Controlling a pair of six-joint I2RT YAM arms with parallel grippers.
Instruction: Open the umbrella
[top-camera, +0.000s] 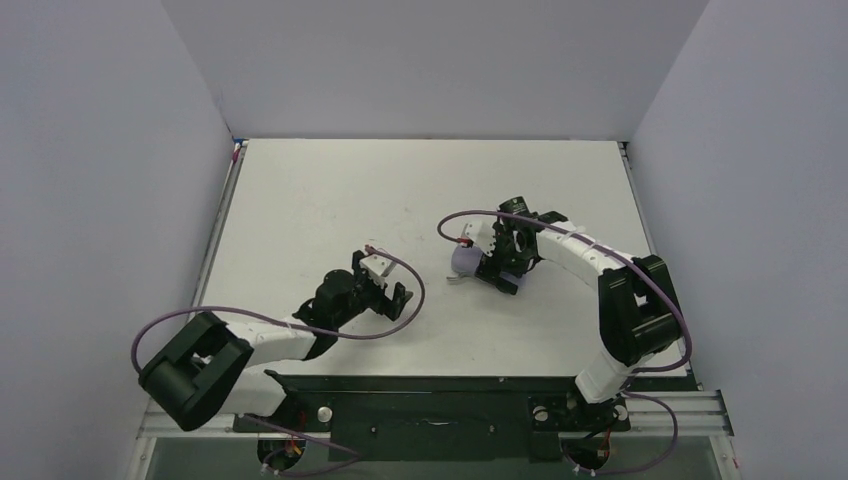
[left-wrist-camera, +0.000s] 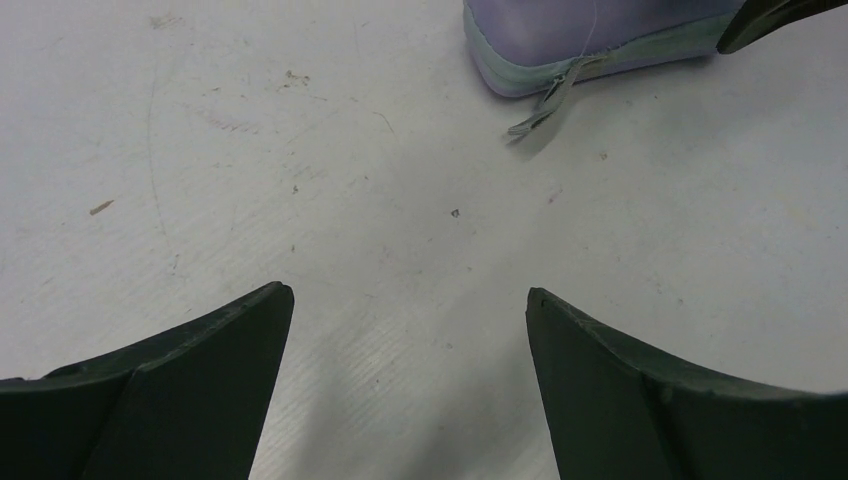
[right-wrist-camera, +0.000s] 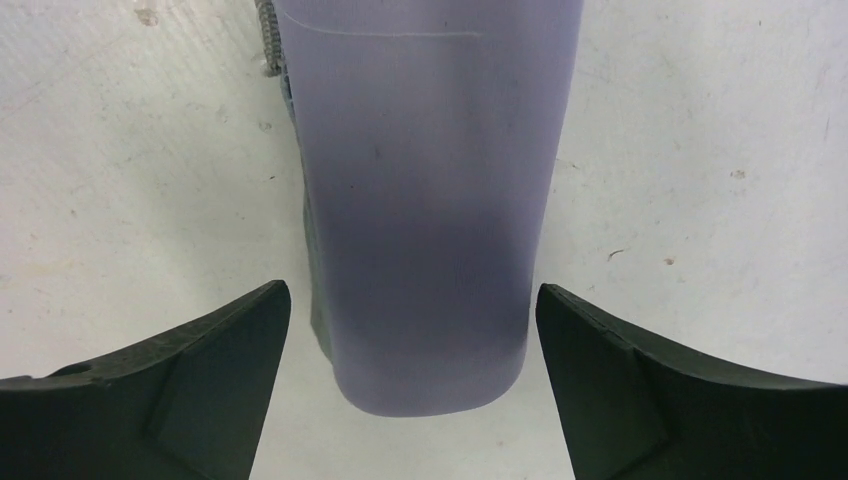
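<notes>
The umbrella itself does not show in any view. A pale lavender oval case (top-camera: 466, 262) with a zipper seam lies on the white table. My right gripper (top-camera: 497, 274) is open over it. In the right wrist view the case (right-wrist-camera: 430, 200) runs between the two black fingers (right-wrist-camera: 200, 380), with a gap on each side and its rounded end near the jaws (right-wrist-camera: 413, 290). My left gripper (top-camera: 388, 292) is open, left of the case, over bare table (left-wrist-camera: 410, 295). In the left wrist view the case (left-wrist-camera: 560, 40) and its zipper pull (left-wrist-camera: 540, 105) lie ahead at upper right.
The white table (top-camera: 330, 190) is enclosed by grey walls at the back and both sides. Purple cables loop from both arms, one lying beside the left gripper (top-camera: 415, 300). A black rail (top-camera: 430, 400) with the arm bases runs along the near edge.
</notes>
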